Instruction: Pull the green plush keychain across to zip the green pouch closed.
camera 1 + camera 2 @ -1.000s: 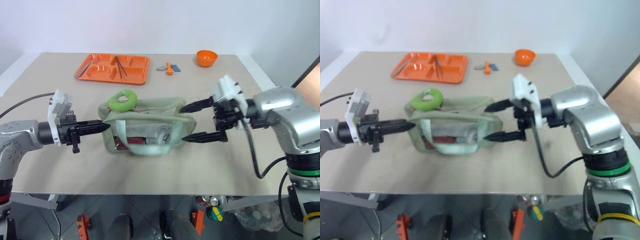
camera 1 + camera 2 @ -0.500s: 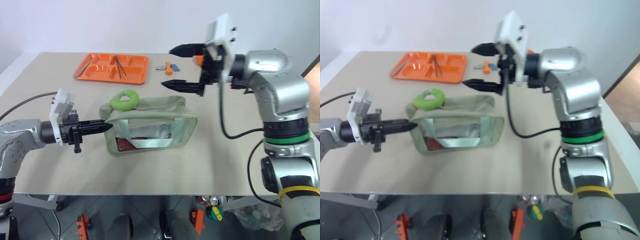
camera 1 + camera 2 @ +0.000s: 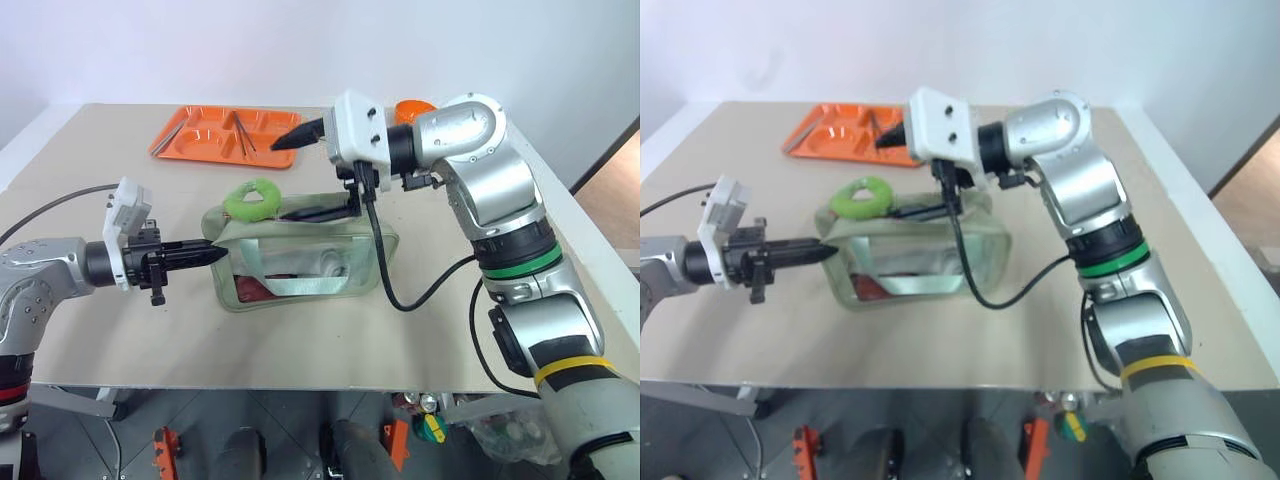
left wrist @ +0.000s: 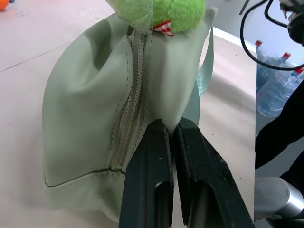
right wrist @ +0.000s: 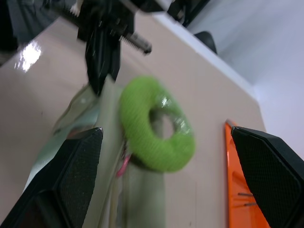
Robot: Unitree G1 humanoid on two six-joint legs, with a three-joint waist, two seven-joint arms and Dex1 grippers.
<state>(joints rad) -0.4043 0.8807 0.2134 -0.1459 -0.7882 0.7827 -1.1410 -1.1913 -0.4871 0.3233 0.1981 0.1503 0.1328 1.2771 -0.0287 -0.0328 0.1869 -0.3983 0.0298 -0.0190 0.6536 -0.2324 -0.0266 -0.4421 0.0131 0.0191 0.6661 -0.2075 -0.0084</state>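
Pinching the left end of the green pouch (image 3: 300,255), our left gripper (image 3: 208,253) has its two fingers pressed shut on a fold of the fabric; the left wrist view shows the cloth squeezed between the black fingers (image 4: 147,180) beside the zipper's end. We see the pouch lying on the table (image 3: 120,330), clear window side toward us, strap draped across its front. Our green plush keychain (image 3: 250,199) rests on the pouch's top edge at its left end, at about 1 o'clock from the left gripper's tip. Our right gripper (image 3: 300,170) hangs above the pouch with its fingers spread wide and nothing between them, at about 2 o'clock from the plush and close to it. An orange tray (image 3: 200,140) lies at 11 o'clock from the pouch, well apart, and an orange bowl (image 3: 412,108) peeks out behind our right arm.
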